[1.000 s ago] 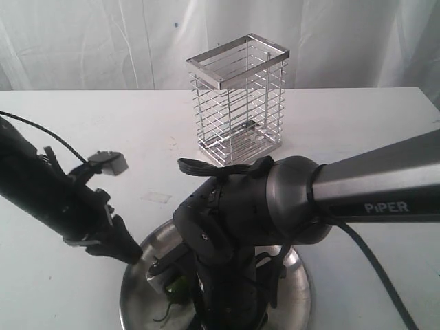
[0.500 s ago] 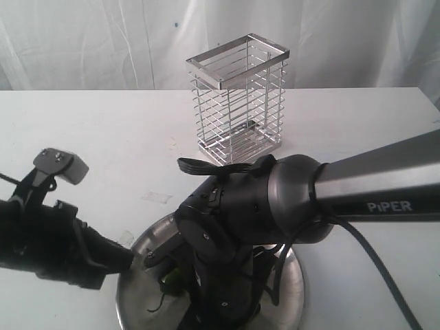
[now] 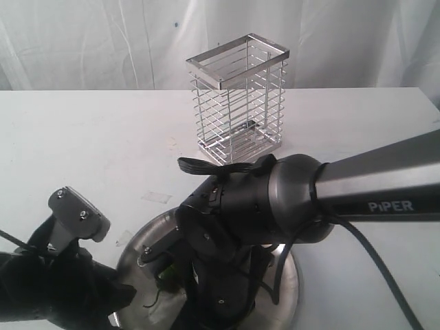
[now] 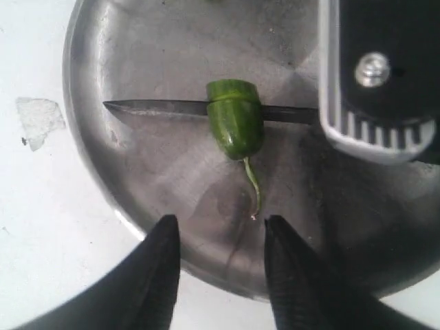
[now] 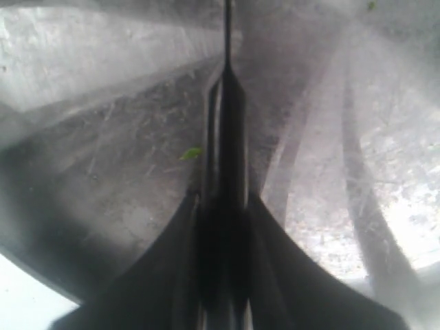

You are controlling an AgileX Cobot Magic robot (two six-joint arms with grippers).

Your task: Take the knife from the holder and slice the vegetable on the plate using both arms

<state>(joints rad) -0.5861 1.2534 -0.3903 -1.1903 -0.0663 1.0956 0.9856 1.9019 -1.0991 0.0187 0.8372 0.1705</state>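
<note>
Left claw (image 4: 221, 230) is at the rim of the steel plate (image 4: 89, 137), released and empty, leaving the green chili pepper (image 4: 236, 124) lying unheld mid-plate while the right claw (image 5: 223, 227) is clenching the knife (image 4: 151, 108), blade crossing the pepper's cut end, so the next slice is probably going unbraced.

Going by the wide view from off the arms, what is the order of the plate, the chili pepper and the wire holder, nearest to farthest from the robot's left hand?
1. plate: its rim lies right at the tips of the left hand.
2. chili pepper: on the plate, further in from that rim.
3. wire holder: standing upright well behind the plate, clearly farthest.
</note>
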